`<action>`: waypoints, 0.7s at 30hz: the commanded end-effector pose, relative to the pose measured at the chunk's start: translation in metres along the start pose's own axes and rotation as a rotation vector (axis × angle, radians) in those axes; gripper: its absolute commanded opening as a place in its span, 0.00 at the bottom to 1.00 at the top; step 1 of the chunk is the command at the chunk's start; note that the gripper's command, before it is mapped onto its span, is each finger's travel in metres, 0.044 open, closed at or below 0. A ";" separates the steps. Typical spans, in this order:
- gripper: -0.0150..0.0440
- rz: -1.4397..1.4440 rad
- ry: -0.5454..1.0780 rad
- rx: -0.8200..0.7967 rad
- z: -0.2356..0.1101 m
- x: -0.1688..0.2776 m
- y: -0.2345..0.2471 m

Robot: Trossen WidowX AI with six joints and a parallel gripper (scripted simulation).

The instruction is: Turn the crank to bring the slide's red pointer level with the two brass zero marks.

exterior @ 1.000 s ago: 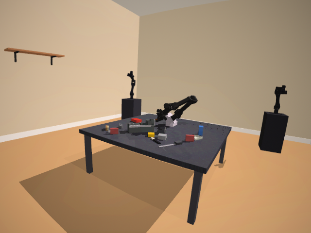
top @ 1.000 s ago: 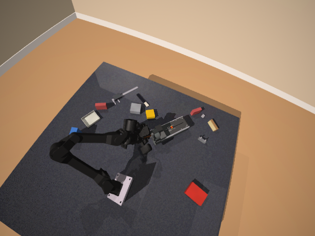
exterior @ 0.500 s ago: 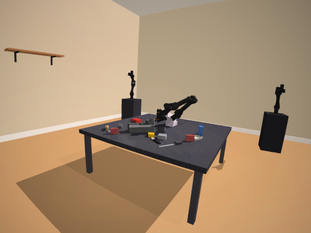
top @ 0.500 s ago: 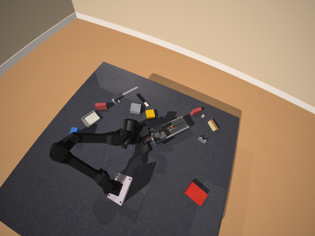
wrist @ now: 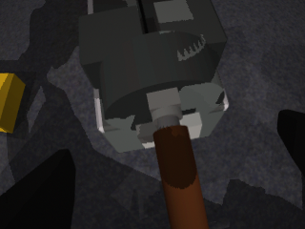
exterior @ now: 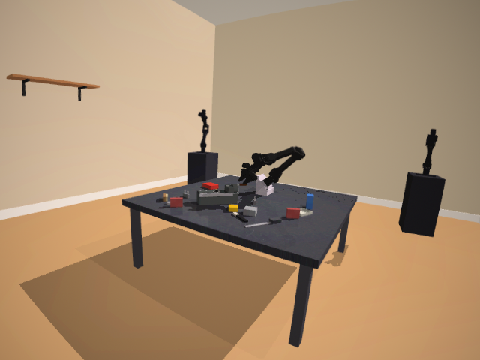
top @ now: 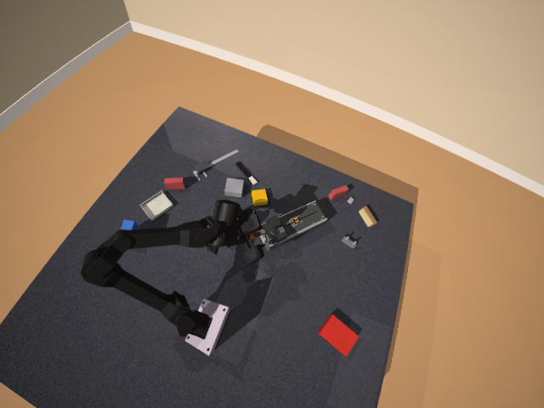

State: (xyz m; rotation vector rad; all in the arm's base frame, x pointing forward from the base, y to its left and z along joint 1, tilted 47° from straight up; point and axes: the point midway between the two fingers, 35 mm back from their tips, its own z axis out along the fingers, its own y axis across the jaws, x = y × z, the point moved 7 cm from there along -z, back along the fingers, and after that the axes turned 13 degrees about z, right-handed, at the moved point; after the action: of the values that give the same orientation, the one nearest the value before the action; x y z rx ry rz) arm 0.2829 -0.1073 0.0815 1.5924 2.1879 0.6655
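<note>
The grey machine (top: pixel 320 212) (exterior: pixel 217 199) (wrist: pixel 143 67) stands on the table. Its crank handle (top: pixel 254 235) (exterior: pixel 243 184) (wrist: pixel 178 167), a reddish-brown cylinder, sticks out from the end nearest the arm. My gripper (top: pixel 255 238) (wrist: pixel 180 140) is wide open. Its black fingers stand apart on either side of the handle in the wrist view, with nothing gripped. The red pointer (top: pixel 296 219) shows as a small spot on top of the slide, with brass colour close around it. It is too small to tell whether it is exactly level with the zero marks. The wrist view does not show the pointer.
A yellow block (top: pixel 259 196) (exterior: pixel 233 208) (wrist: pixel 10 102) and a grey block (top: pixel 234 187) (exterior: pixel 250 211) lie beside the machine. A red block (top: pixel 338 192) and a small grey bracket (top: pixel 350 240) lie near its far end. A larger red block (top: pixel 338 334) lies further off.
</note>
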 end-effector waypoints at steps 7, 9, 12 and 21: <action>1.00 -0.003 -0.001 0.000 -0.034 -0.034 0.009; 1.00 -0.002 -0.001 0.002 -0.042 -0.042 0.010; 1.00 -0.002 -0.001 0.001 -0.045 -0.044 0.010; 1.00 -0.093 0.037 -0.071 -0.023 -0.074 0.012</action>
State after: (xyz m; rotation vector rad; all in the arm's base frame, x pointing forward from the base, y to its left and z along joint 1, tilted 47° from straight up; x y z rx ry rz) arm 0.2928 -0.1662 0.1136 1.5108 2.2172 0.7106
